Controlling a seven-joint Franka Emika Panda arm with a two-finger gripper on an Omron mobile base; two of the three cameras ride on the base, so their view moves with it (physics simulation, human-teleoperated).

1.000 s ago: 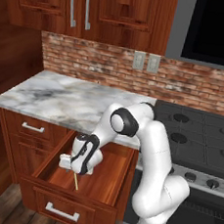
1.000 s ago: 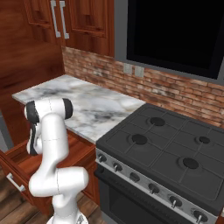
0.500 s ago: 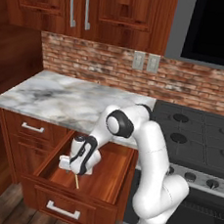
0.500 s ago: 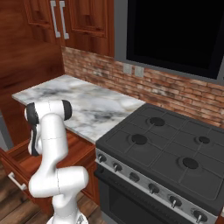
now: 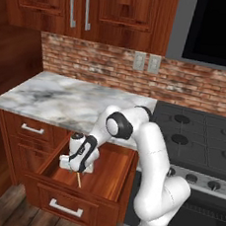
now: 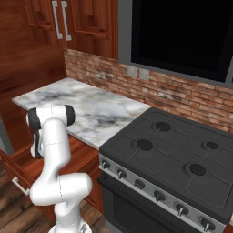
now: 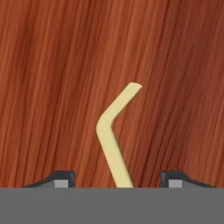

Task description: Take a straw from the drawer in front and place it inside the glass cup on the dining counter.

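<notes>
The drawer (image 5: 75, 196) stands pulled out below the marble worktop, its reddish-brown floor bare but for a straw. The straw (image 5: 78, 179), pale yellow and bent, lies on that floor near the front wall. My gripper (image 5: 75, 169) reaches down into the drawer right over it. In the hand view the straw (image 7: 111, 140) runs up from between the two dark fingertips (image 7: 63, 178), which stand apart on either side without touching it, so my gripper (image 7: 118, 180) is open. The drawer (image 6: 22, 168) also shows beside the arm in the right base view. The glass cup and the dining counter are out of view.
A marble worktop (image 5: 62, 99) lies above the drawer, against a brick backsplash. A narrower drawer (image 5: 31, 128) sits shut to the left. A black stove (image 5: 201, 140) stands to the right, close to the arm's base. Wooden wall cabinets (image 5: 82, 7) hang overhead.
The arm has leaned a little lower and to the left over the drawer. The straw has moved back slightly with the drawer.
</notes>
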